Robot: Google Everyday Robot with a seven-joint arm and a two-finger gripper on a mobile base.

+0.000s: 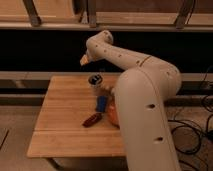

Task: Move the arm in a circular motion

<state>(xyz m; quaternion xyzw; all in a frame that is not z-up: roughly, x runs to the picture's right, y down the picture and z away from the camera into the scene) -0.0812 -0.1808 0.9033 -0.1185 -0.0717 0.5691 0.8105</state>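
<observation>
Closest to the lens stands the arm (147, 115), its thick cream-white lower segment rising from the bottom right and covering the right edge of the desk (65, 120). From a rounded elbow it bends up and leftward, then turns at a second joint so that the last link points down toward the far part of the wooden desk. At its yellowish tip sits the pincer (84, 61), hanging in the air above the far edge of the desk and touching nothing. Whether it is spread or pressed together I cannot tell.

Below and a little to the right of the pincer stands a small dark cup (94, 80). Nearer the camera lie a blue object (102, 103) and a dark red object (92, 119). An orange object (113, 114) lies partly hidden behind the arm. Black cables (196, 131) trail over the floor to the right.

My judgement is that the arm is standing still, with no circular sweep under way. How much of the loop is done cannot be read from one moment. The next move calls for a smooth curved path of the tip, kept high enough to pass clear over the cup and the other items. The elbow needs room too, since it hangs close over the right side of the desk.
</observation>
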